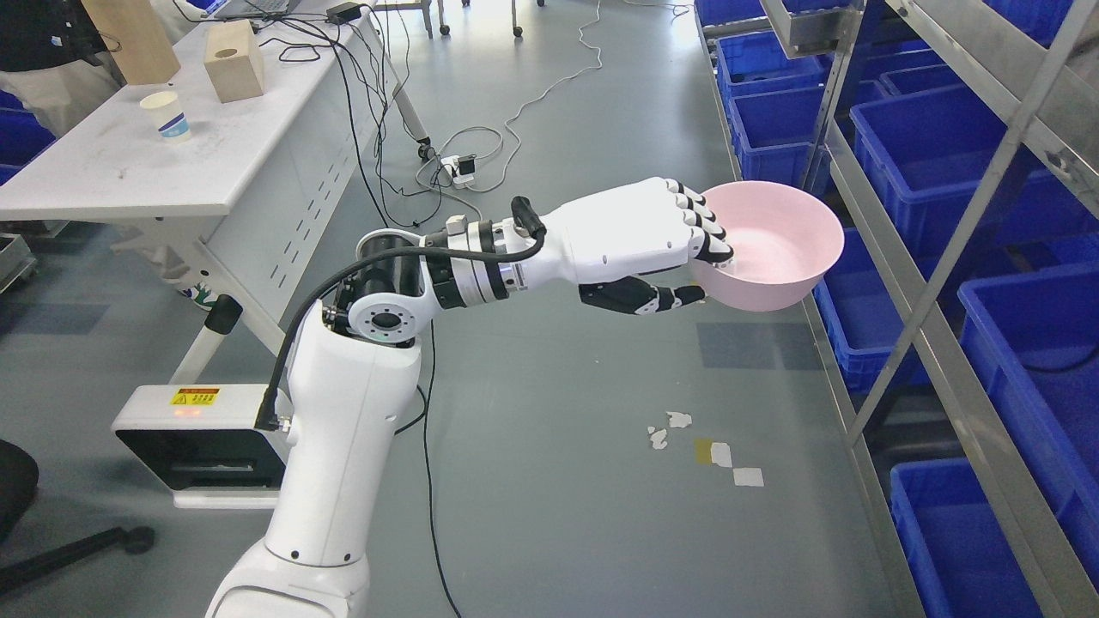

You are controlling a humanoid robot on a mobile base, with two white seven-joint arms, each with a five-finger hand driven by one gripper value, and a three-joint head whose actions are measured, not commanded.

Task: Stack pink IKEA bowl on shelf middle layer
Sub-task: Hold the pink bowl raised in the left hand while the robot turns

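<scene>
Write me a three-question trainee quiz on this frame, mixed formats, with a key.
1. True or false: the left hand grips the pink bowl by its rim, fingers inside and thumb under the outside wall.
2. Multiple choice: where is the bowl now? A) resting on a shelf layer; B) held in the air beside the metal shelf rack; C) on the white table.
3. Fill in: the bins on the shelves are ____ in colour.

Key: 1 true; 2 B; 3 blue.
</scene>
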